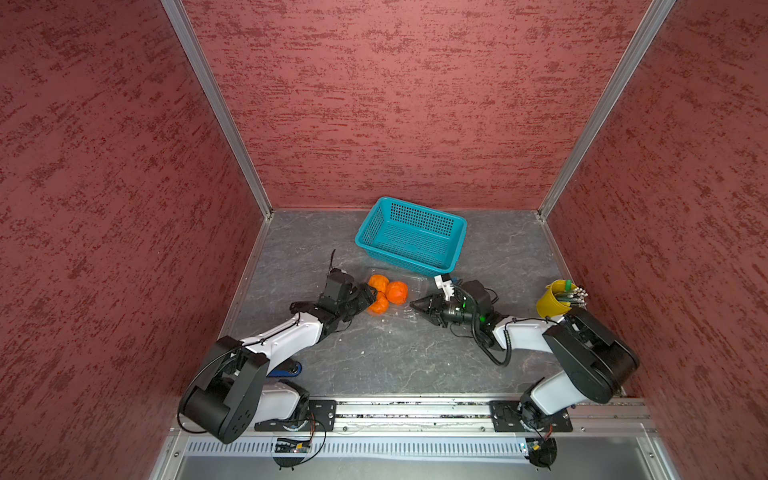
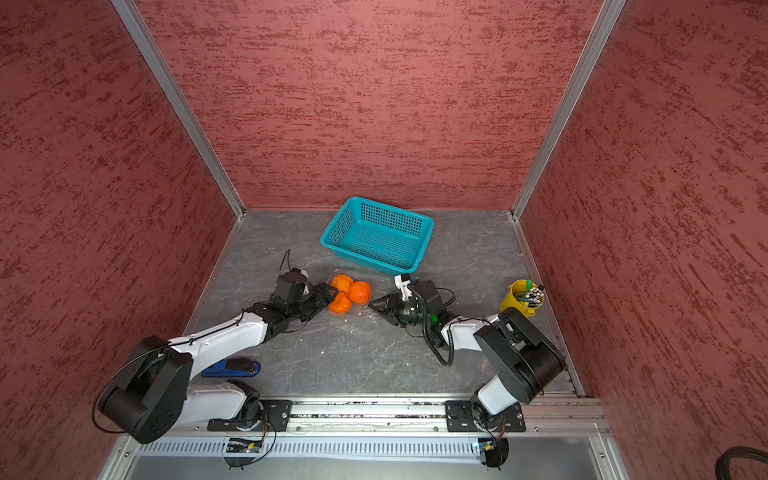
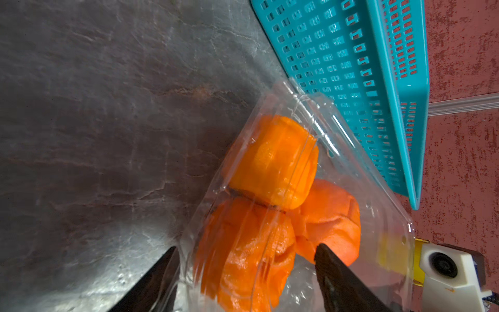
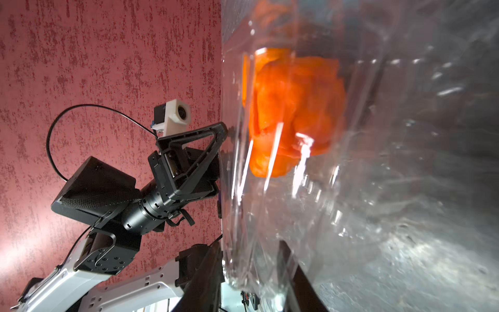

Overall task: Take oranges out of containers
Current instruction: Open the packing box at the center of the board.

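Observation:
Three oranges (image 1: 397, 292) lie bunched in a clear plastic container (image 1: 417, 282) at mid-table in both top views. My left gripper (image 1: 372, 305) reaches in from the left. In the left wrist view it is open (image 3: 244, 254), its fingers either side of the nearest orange (image 3: 243, 256) with gaps; one finger is outside the container wall (image 3: 324, 129). My right gripper (image 1: 412, 305) comes from the right. In the right wrist view it (image 4: 253, 270) is shut on the container's crumpled edge (image 4: 243, 264), an orange (image 4: 291, 113) showing through the plastic.
A teal perforated basket (image 1: 424, 210) stands just behind the container, close to it (image 3: 337, 54). At the right wall is a yellow cup of pens (image 1: 550, 301). A blue object (image 2: 232, 368) lies under my left arm. Red walls close in three sides.

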Robot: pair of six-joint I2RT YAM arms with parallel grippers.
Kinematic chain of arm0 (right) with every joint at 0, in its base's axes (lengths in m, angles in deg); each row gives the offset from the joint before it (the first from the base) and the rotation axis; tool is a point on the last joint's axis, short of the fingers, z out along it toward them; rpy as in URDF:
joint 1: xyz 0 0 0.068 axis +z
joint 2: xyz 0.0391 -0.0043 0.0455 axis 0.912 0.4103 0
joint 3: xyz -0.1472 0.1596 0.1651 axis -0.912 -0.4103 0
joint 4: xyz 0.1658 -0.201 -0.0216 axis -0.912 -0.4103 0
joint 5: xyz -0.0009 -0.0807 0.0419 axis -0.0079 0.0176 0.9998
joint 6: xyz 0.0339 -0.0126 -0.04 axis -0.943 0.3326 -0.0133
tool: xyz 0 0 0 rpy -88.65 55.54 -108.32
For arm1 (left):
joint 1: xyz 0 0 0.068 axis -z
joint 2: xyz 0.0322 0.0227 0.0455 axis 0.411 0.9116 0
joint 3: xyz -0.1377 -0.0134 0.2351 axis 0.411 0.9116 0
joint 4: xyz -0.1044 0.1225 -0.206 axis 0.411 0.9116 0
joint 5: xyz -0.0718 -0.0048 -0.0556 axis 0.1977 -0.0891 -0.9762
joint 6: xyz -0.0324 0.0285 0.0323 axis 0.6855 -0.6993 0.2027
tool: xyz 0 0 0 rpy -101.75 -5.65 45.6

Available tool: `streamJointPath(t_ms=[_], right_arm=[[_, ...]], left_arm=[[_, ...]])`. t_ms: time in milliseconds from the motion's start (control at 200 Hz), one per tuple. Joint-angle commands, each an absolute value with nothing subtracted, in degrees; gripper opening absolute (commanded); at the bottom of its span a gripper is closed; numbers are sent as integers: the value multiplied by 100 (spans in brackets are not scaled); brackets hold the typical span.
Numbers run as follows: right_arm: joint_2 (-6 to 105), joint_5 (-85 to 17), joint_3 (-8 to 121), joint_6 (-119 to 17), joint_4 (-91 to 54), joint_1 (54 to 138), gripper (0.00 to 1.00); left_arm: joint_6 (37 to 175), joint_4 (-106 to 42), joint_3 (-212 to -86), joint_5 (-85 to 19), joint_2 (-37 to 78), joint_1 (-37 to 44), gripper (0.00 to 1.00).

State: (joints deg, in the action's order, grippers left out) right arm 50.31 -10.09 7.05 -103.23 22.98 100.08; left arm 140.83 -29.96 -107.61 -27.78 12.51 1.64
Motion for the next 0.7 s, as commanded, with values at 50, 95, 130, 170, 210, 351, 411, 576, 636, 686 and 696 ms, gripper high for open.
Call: streamJointPath(t_ms=[50, 95, 130, 170, 210, 351, 411, 576, 636, 686, 696], right_arm=[[4926, -925, 625, -10546, 3014, 10129, 24], [4975, -933, 593, -10602, 3093, 10129, 19], [5015, -934, 578, -10649, 3136, 10129, 17], [5057, -930, 563, -10703, 3154, 10129, 16], [5097, -930, 554, -10785, 3190, 10137, 16], [5176, -960, 553, -11179, 3273, 10146, 16], [5204, -970, 562, -11453, 3357, 10155, 16], [5360, -977, 562, -12005, 3785, 10196, 21], [5343, -1011, 562, -12061, 3779, 10199, 27], [5309, -1046, 547, -12084, 3757, 10199, 30], [5301, -1061, 545, -12090, 3747, 10199, 31]], left_arm=[[14052, -2617, -10759, -2835, 1400, 350, 78], [14032, -2585, -10759, -2823, 1368, 350, 79], [14026, -2553, -10759, -2815, 1339, 350, 79], [14017, -2511, -10759, -2766, 1294, 372, 79], [14004, -2501, -10744, -2724, 1253, 392, 79], [14021, -2472, -10707, -2616, 1243, 509, 79], [14035, -2424, -10720, -2440, 1255, 680, 79], [13891, -1969, -10987, -1649, 1312, 1324, 79], [13815, -1771, -11117, -1367, 1327, 1544, 79], [13769, -1611, -11201, -1146, 1350, 1729, 79], [13766, -1585, -11213, -1109, 1354, 1761, 79]])
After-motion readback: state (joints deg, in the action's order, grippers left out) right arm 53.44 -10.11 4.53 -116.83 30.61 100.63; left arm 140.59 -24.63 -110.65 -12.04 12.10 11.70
